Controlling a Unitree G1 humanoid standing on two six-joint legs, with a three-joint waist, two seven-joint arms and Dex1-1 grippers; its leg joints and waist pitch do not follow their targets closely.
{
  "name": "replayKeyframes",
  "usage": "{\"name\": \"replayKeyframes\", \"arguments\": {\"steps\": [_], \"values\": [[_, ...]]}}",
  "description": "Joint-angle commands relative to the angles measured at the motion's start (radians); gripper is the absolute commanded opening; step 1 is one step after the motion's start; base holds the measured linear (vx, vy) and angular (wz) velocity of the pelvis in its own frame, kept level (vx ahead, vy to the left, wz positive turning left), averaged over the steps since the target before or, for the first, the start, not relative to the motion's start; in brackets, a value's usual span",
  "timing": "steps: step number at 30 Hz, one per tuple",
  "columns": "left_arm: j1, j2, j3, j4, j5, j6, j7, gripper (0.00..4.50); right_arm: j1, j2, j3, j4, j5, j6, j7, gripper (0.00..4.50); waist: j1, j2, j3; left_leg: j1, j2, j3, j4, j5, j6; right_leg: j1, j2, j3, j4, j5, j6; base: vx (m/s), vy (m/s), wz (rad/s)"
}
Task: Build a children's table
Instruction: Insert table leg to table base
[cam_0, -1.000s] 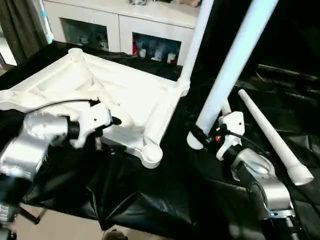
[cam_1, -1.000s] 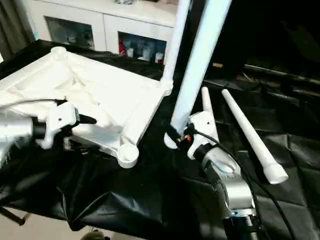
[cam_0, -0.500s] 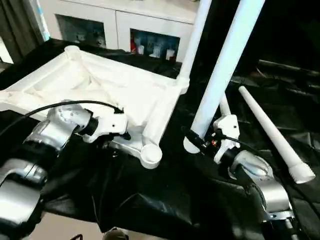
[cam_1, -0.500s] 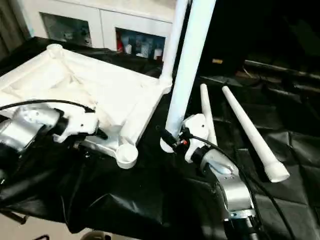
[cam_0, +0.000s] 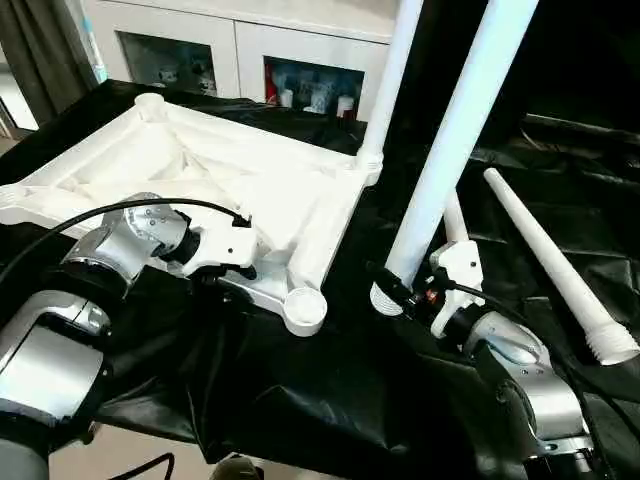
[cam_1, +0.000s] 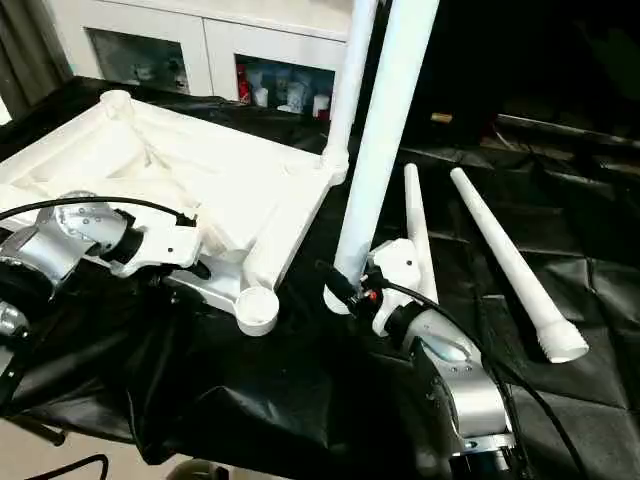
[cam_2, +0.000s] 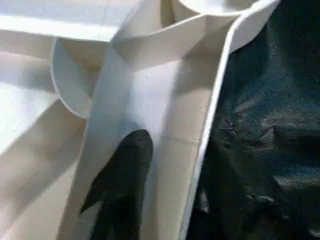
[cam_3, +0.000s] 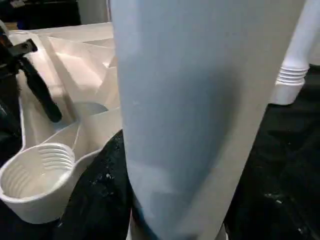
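Now the left arm bends inward, its left end effector (cam_0: 243, 272) at the near rim of the upturned table top (cam_0: 190, 175), one black finger (cam_2: 122, 185) inside the rim channel; its grip cannot be judged. Opposite, the right end effector (cam_0: 400, 290) clamps a near-upright leg (cam_0: 450, 150) near its thick end. No writing is legible.

Upturned table top (cam_0: 220, 185) lies left of two loose legs (cam_0: 545, 265).
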Motion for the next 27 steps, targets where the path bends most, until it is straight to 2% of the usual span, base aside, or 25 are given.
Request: {"name": "replayKeyframes", "arguments": {"steps": [1, 6, 12, 13, 14, 15, 16, 17, 20, 21, 22, 24, 25, 26, 27], "values": [[-0.023, -0.008, 0.001, 0.022, 0.017, -0.021, 0.012, 1.67, -0.003, -0.003, -0.006, -0.023, -0.003, -0.02, -0.005, 1.91, 0.003, 0.024, -0.068, 0.02, 0.052, -0.015, -0.071, -0.103, -0.011, 0.044, -0.095, 0.038, -0.057, 0.214, -0.249, 0.0, 0.0, 0.0], [-0.037, -0.012, -0.002, 0.066, 0.038, -0.033, 0.028, 1.32, -0.002, -0.002, -0.003, -0.023, -0.005, -0.02, -0.006, 1.91, 0.004, 0.025, -0.068, 0.021, 0.055, -0.016, -0.073, -0.103, -0.009, 0.043, -0.096, 0.037, -0.056, 0.212, -0.249, 0.0, 0.0, 0.0], [-0.028, -0.029, 0.031, 0.094, 0.01, 0.033, 0.013, 0.85, -0.008, -0.003, -0.001, -0.018, -0.006, -0.02, -0.005, 1.91, 0.006, 0.024, -0.066, 0.023, 0.055, -0.013, -0.073, -0.119, -0.008, 0.041, -0.099, 0.038, -0.059, 0.196, -0.258, 0.0, 0.0, 0.0], [-0.029, -0.03, 0.036, 0.091, 0.007, 0.085, 0.0, 0.85, -0.01, -0.004, 0.0, -0.016, -0.007, -0.02, -0.004, 1.91, 0.007, 0.014, -0.065, 0.022, 0.055, -0.011, -0.074, -0.114, -0.001, 0.042, -0.099, 0.038, -0.057, 0.183, -0.261, 0.0, 0.0, 0.0], [-0.029, -0.03, 0.036, 0.091, 0.007, 0.085, 0.0, 0.78, -0.01, -0.004, 0.0, -0.016, -0.007, -0.02, -0.004, 1.91, 0.008, 0.018, -0.065, 0.022, 0.055, -0.011, -0.074, -0.112, 0.001, 0.04, -0.1, 0.037, -0.059, 0.175, -0.26, 0.0, 0.0, 0.0], [-0.027, -0.03, 0.035, 0.081, 0.01, 0.175, -0.028, 0.7, -0.016, -0.005, 0.002, -0.008, -0.009, -0.016, -0.002, 1.91, 0.006, 0.018, -0.065, 0.023, 0.056, -0.01, -0.075, -0.115, 0.0, 0.04, -0.099, 0.037, -0.059, 0.169, -0.261, 0.0, 0.0, 0.0], [-0.02, -0.03, 0.035, 0.072, 0.008, 0.211, -0.046, 0.63, -0.021, -0.005, 0.004, -0.002, -0.011, -0.015, -0.002, 1.91, 0.003, 0.01, -0.064, 0.021, 0.055, -0.009, -0.076, -0.111, 0.005, 0.041, -0.098, 0.036, -0.059, 0.17, -0.264, 0.0, 0.0, 0.0], [-0.011, -0.033, 0.038, 0.064, 0.006, 0.236, -0.039, 0.63, -0.025, -0.005, 0.005, 0.005, -0.014, -0.015, -0.002, 1.91, 0.003, 0.012, -0.063, 0.017, 0.054, -0.011, -0.076, -0.107, 0.007, 0.043, -0.1, 0.035, -0.058, 0.165, -0.264, 0.0, 0.0, 0.0], [0.018, -0.055, 0.061, 0.052, -0.009, 0.308, 0.02, 0.44, -0.041, 0.0, 0.006, 0.023, -0.012, -0.015, -0.001, 1.91, -0.003, 0.013, -0.062, 0.019, 0.055, -0.008, -0.075, -0.125, 0.013, 0.04, -0.104, 0.036, -0.064, 0.124, -0.268, 0.0, 0.0, 0.0], [0.033, -0.068, 0.074, 0.048, -0.013, 0.34, 0.062, 0.4, -0.049, 0.002, 0.005, 0.033, -0.012, -0.017, -0.002, 1.91, -0.004, 0.006, -0.061, 0.019, 0.054, -0.005, -0.075, -0.129, 0.016, 0.041, -0.103, 0.037, -0.067, 0.111, -0.27, 0.0, 0.0, 0.0], [0.056, -0.086, 0.09, 0.038, -0.015, 0.388, 0.131, 0.4, -0.06, 0.004, 0.002, 0.046, -0.012, -0.017, -0.007, 1.91, -0.003, 0.007, -0.06, 0.019, 0.055, -0.005, -0.074, -0.13, 0.021, 0.04, -0.103, 0.038, -0.067, 0.099, -0.272, 0.0, 0.0, 0.0], [0.076, -0.099, 0.104, 0.021, -0.02, 0.424, 0.18, 0.26, -0.067, 0.007, -0.001, 0.055, -0.012, -0.017, -0.013, 1.91, -0.003, 0.008, -0.057, 0.017, 0.056, -0.006, -0.075, -0.137, 0.024, 0.04, -0.105, 0.038, -0.07, 0.077, -0.271, 0.0, 0.0, 0.0], [0.132, -0.125, 0.132, -0.073, -0.041, 0.498, 0.222, 0.23, -0.08, 0.016, -0.016, 0.064, 0.001, -0.007, -0.023, 1.91, -0.002, 0.001, -0.059, 0.016, 0.059, -0.006, -0.077, -0.133, 0.027, 0.044, -0.109, 0.037, -0.068, 0.042, -0.266, 0.0, 0.0, 0.0], [0.141, -0.129, 0.136, -0.09, -0.045, 0.505, 0.227, 0.23, -0.082, 0.017, -0.018, 0.066, 0.003, -0.005, -0.024, 1.91, -0.005, -0.001, -0.057, 0.012, 0.057, -0.007, -0.078, -0.126, 0.03, 0.043, -0.106, 0.036, -0.07, 0.032, -0.261, 0.0, 0.0, 0.0], [0.158, -0.139, 0.144, -0.12, -0.056, 0.516, 0.231, 0.18, -0.087, 0.019, -0.022, 0.069, 0.006, -0.002, -0.027, 1.91, -0.004, 0.002, -0.058, 0.016, 0.057, -0.006, -0.078, -0.13, 0.03, 0.04, -0.105, 0.036, -0.074, 0.008, -0.254, 0.0, 0.0, 0.0]]}}
